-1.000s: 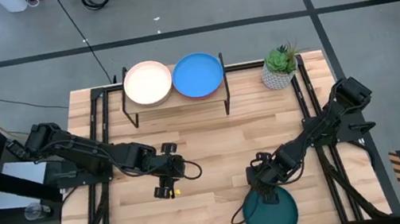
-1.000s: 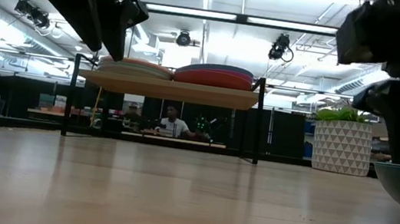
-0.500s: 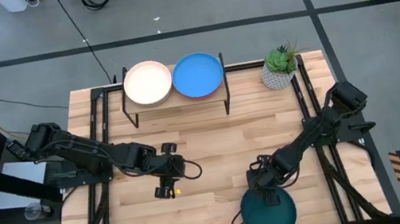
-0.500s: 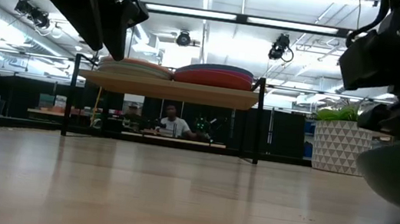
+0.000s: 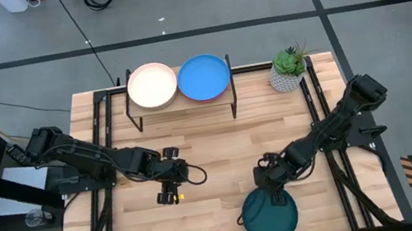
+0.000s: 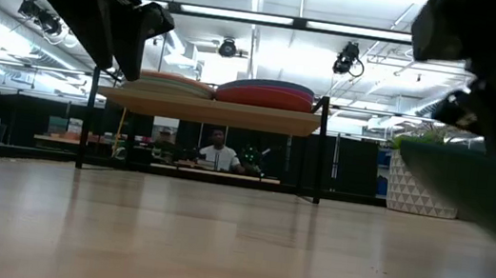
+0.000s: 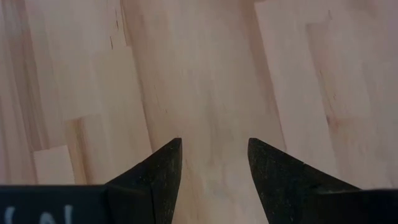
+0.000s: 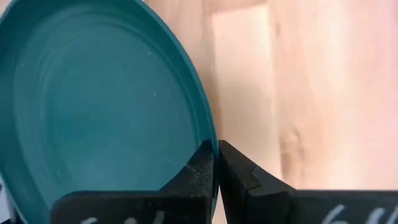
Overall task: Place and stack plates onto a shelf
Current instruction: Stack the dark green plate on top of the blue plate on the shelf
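A dark teal plate (image 5: 270,217) is at the table's near edge, right of centre, with my right gripper (image 5: 276,200) shut on its far rim. The shelf (image 5: 181,101) stands at the far edge on thin black legs. It carries a stack topped by a cream plate (image 5: 152,85) and a stack topped by a blue plate (image 5: 203,77). My left gripper (image 5: 172,175) hovers open over bare wood left of centre, nothing between its fingers (image 7: 158,177). My right gripper pinches the teal plate's far rim (image 8: 210,134) between its two fingers, one on the plate's inner face and one outside. The fingers slant down from the far right side. The rim is raised off the table. I cannot tell whether the near part rests on the wood.
A potted plant (image 5: 288,70) in a white patterned pot stands at the far right, beside the shelf. Bare wood lies between the two arms and in front of the shelf. In the low view a person (image 6: 217,152) sits in the room beyond the table.
My right gripper has shut on the teal plate's far rim and risen a little. The plate has come up with it and shifted slightly toward the table's left edge.
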Robot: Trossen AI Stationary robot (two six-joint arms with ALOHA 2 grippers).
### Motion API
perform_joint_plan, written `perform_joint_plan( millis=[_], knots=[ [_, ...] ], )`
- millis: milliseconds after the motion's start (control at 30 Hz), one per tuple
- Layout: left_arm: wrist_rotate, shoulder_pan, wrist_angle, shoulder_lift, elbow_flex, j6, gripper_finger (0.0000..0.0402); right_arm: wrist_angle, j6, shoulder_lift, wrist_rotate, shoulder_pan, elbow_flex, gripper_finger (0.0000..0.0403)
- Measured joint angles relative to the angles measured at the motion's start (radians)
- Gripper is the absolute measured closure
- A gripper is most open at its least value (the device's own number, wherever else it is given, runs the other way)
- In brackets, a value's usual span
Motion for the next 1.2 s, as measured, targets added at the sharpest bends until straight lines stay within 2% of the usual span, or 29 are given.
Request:
perform_joint_plan(
  millis=[167,300,600,800,933,1067,1200],
  knots=[
    [0.0,-0.001,0.022,0.0,0.0,-0.026,0.021,-0.088,-0.028,-0.088,0.057,-0.096,0.05,0.0389],
    [0.0,-0.001,0.116,-0.001,-0.022,-0.049,0.021,-0.176,-0.073,-0.134,0.097,-0.218,0.141,0.0387],
    [0.0,-0.008,0.407,-0.009,-0.233,-0.024,0.021,-0.308,-0.29,-0.153,0.091,-0.558,0.39,0.0387],
    [-0.033,-0.013,0.503,-0.125,-0.335,-0.021,0.021,-0.289,-0.396,-0.153,0.026,-0.796,0.533,0.0387],
    [-0.078,-0.012,0.631,-0.209,-0.434,-0.013,0.021,-0.213,-0.444,-0.153,-0.059,-0.923,0.566,0.0387],
    [-0.115,-0.011,0.701,-0.273,-0.506,-0.015,0.021,-0.145,-0.473,-0.122,-0.138,-1.024,0.585,0.0387],
    [-0.139,-0.011,0.733,-0.313,-0.549,-0.028,0.021,-0.146,-0.505,-0.028,-0.172,-1.092,0.623,0.0387]
  ],
)
